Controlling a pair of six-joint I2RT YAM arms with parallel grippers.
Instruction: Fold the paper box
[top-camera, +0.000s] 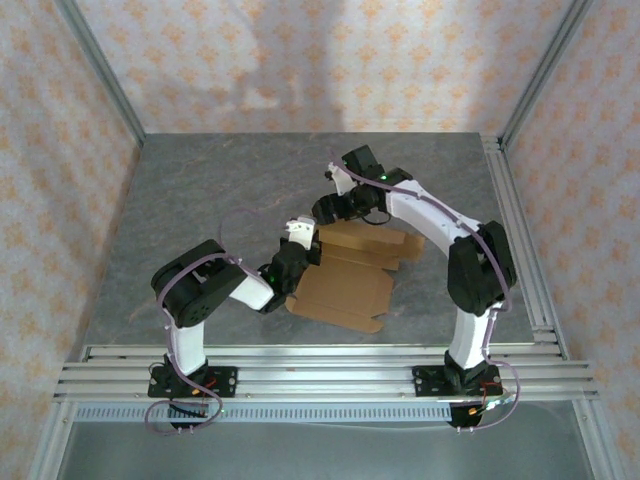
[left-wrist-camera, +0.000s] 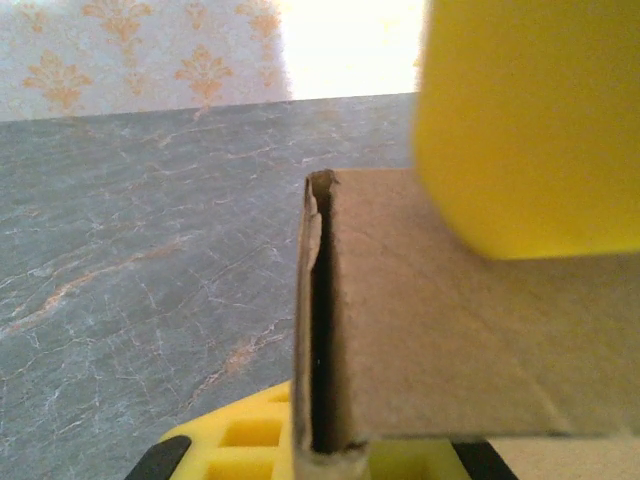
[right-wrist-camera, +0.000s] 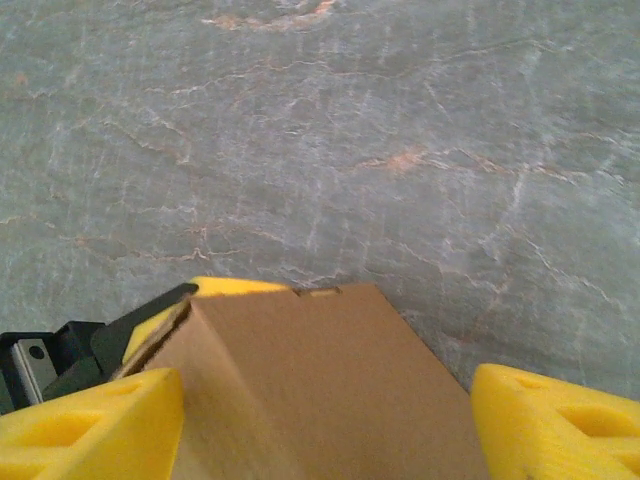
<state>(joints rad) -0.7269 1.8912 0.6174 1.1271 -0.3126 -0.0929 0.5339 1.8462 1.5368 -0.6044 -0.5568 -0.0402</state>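
Where patterned walls (top-camera: 300, 60) end, grey tabletop (top-camera: 220, 200) bears box (top-camera: 340, 290).

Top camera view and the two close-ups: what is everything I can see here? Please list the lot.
paper box: one, tan-brown, partly folded, middle of the table between the grippers
table: one, grey marbled, under everything
walls: three, cream with orange motifs, around the table
metal rails: several, silver, along the near edge, carrying the arm bases
left arm: one, white and black, bent in towards the box
right arm: one, white and black, arched over the box
left gripper: one, yellow fingers, shut on a box flap
right gripper: one, yellow fingers, open, either side of a box panel
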